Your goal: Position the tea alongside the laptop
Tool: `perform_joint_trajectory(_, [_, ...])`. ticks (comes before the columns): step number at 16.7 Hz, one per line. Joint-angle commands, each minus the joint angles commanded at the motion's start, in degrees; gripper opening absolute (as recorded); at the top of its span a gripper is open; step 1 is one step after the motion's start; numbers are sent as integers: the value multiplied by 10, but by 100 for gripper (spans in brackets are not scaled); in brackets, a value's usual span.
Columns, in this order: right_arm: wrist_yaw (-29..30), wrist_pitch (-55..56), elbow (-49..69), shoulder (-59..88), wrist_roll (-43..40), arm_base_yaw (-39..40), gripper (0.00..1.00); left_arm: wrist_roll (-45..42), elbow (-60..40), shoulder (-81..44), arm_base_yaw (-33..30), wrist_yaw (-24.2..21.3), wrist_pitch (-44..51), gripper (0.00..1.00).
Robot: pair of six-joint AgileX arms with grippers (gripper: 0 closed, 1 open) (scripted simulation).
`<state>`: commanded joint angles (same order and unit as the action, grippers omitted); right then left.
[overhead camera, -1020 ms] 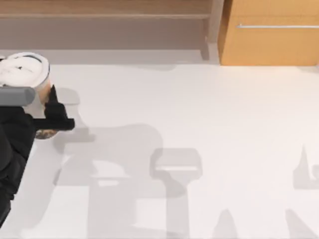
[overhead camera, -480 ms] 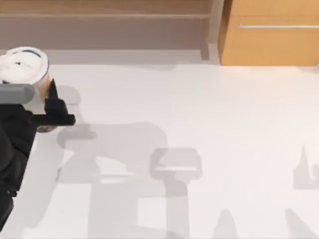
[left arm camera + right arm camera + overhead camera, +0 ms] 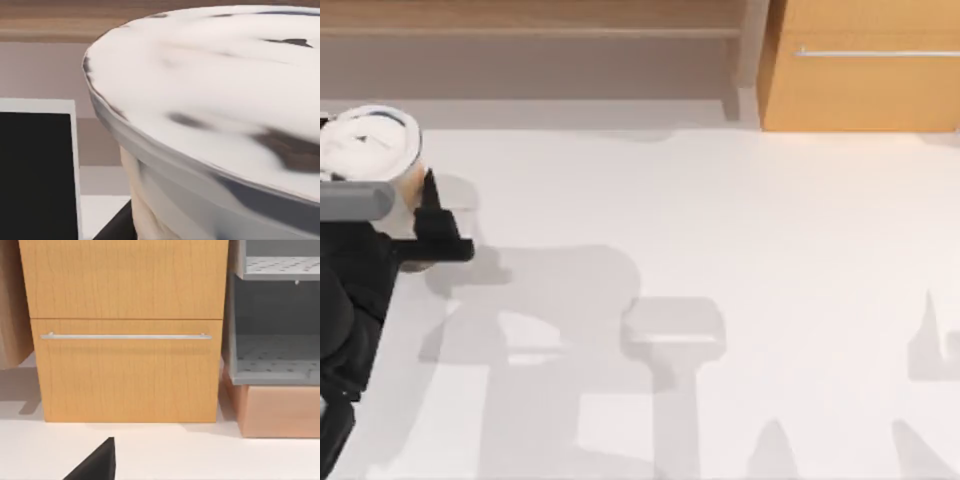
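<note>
Since half a second ago, the tea [image 3: 368, 142] sits slightly lower at upper left of the top view, our left gripper [image 3: 408, 215] closed on it. We judge placement unfinished: the laptop [image 3: 35, 175] appears beside the cup in the left wrist view, cup unreleased.

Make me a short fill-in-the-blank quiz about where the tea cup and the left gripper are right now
1. In the top view the tea stands at the table's ____ edge.
2. The tea's lid is ____ in colour.
3. The left gripper is ____ the tea.
4. The cabinet behind the table is ____ in colour.

Missing words: left; white; shut on; orange-brown
</note>
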<state>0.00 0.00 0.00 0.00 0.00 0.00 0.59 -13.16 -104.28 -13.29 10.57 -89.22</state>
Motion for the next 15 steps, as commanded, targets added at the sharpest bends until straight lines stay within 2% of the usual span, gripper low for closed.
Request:
perform_joint_trajectory(8, [0, 0, 0, 0, 0, 0, 100, 2, 15, -29, 0, -2, -6, 0])
perform_joint_trajectory(15, [0, 0, 0, 0, 0, 0, 100, 2, 15, -29, 0, -2, -6, 53])
